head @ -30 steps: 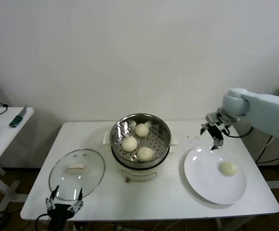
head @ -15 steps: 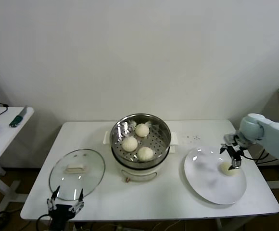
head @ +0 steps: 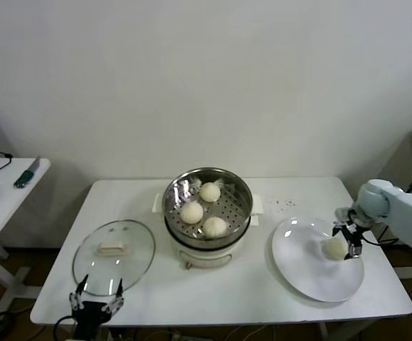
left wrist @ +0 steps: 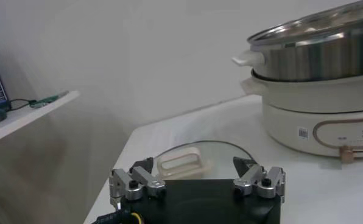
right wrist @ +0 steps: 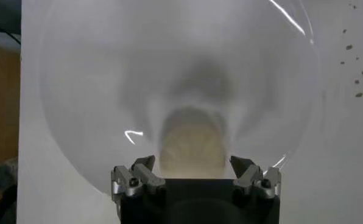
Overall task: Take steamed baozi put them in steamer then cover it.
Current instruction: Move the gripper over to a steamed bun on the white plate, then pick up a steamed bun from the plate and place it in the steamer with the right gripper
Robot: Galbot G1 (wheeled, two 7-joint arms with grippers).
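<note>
- The steamer stands at the middle of the white table; three steamed baozi lie on its perforated steel floor, uncovered
- A fourth baozi sits on the white plate at the right side of the table; in the right wrist view its near half is hidden behind the gripper body
- The right gripper hangs over the plate with its jaws spread wide, one on either side of that baozi; whether the fingertips touch the dough cannot be made out
- The left gripper waits at the near left edge of the table, jaws wide apart and holding nothing, just beside the glass lid that lies flat on the table; its arm is cut off by the frame
- The left wrist view shows a small dark square label on the white pot base and faint lettering farther along; neither can be read
- Dark specks dot the table beyond the plate; what they are is unclear
- A side table at far left carries small items, partly cut off
</note>
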